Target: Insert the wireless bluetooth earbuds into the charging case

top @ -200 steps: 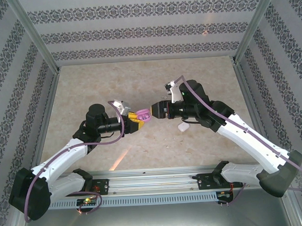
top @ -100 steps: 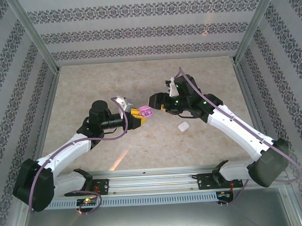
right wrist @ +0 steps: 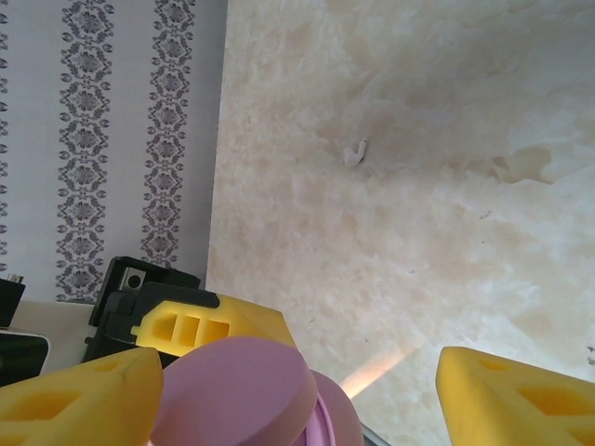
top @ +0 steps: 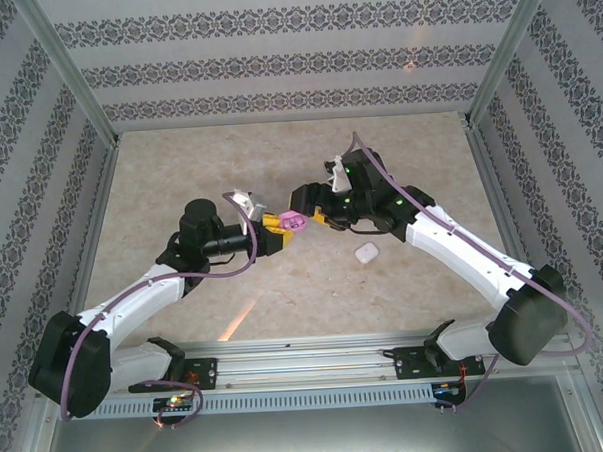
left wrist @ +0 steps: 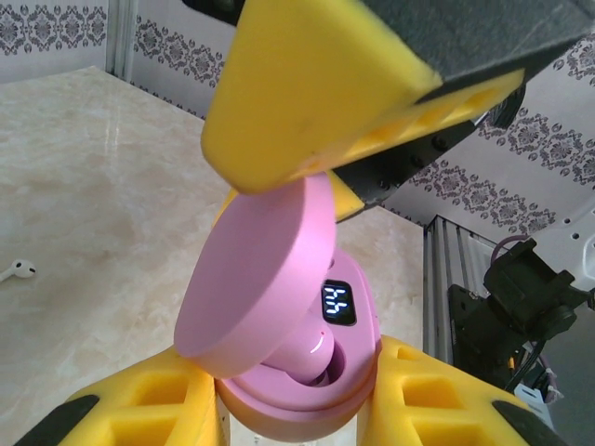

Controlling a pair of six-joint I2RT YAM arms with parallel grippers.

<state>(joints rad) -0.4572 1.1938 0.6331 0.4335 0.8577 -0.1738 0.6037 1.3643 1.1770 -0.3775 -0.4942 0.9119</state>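
Over bench [top: 179,171] centre, my left hand [top: 280,232] clenched on open purple charging case [left wrist: 279,307], purple earbud [left wrist: 311,358] seated inside; my right hand [top: 307,208] released, fingers spread just beside it.

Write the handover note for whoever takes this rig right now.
Left pincer: shut on the purple case, held above the table with its lid raised.
Right pincer: open, holding nothing, one finger beside the lid.
Done: one purple earbud sits in a socket of the case.
Left: the lid hides the other socket, so check it. A white earbud lies loose on the table, and the white case sits on the table by the right arm. Seat what remains, then close up.
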